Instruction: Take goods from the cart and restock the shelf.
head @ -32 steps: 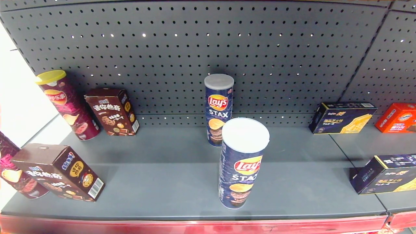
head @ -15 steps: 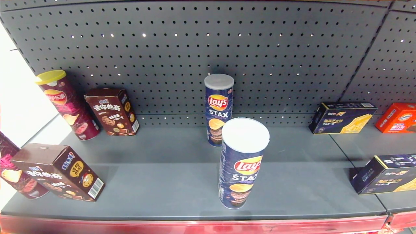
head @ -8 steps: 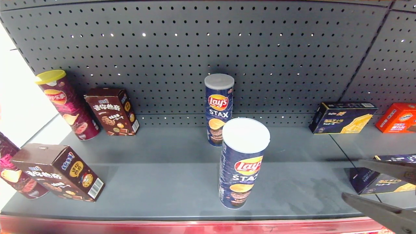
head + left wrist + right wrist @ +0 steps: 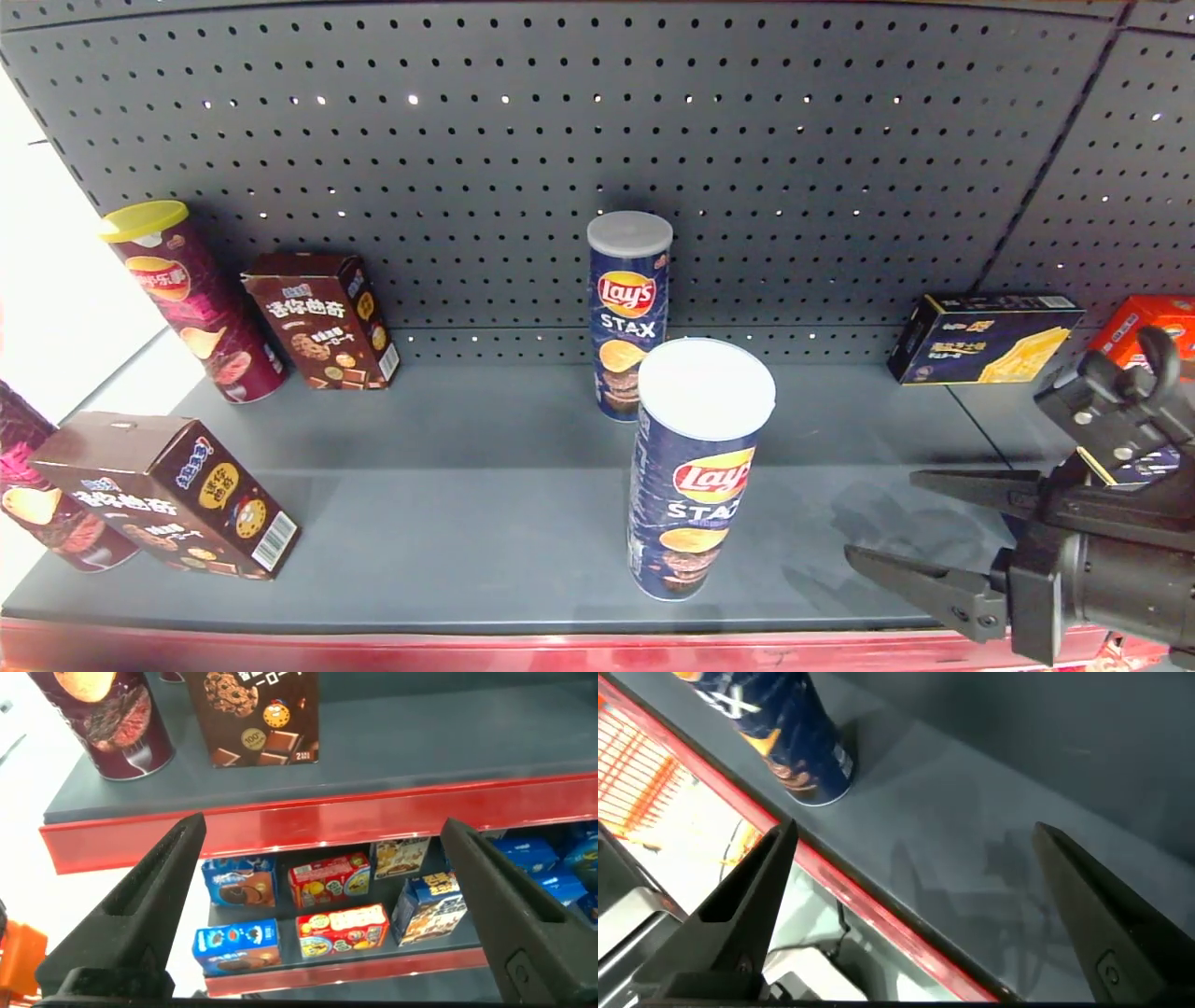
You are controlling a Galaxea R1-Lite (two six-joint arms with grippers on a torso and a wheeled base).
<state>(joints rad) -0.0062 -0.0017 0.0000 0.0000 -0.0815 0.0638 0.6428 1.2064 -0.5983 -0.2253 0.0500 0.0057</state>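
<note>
We logged the right gripper (image 4: 882, 516) with fingers spread, empty, over the grey metal shelf (image 4: 448, 532). It sat near the upright tall navy cardboard chip can (image 4: 695, 467) at the front. The left gripper (image 4: 322, 826), also spread and empty, faced the shelf's front edge.

Front navy box (image 4: 1144, 462) mostly behind the right gripper (image 4: 882, 515); maroon can (image 4: 47, 523) half off the left edge.

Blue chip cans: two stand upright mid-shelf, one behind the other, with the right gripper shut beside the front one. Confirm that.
One error: the head view shows the right gripper open, fingers spread and empty, beside the front blue chip can; the rear blue chip can stands upright behind it.
</note>
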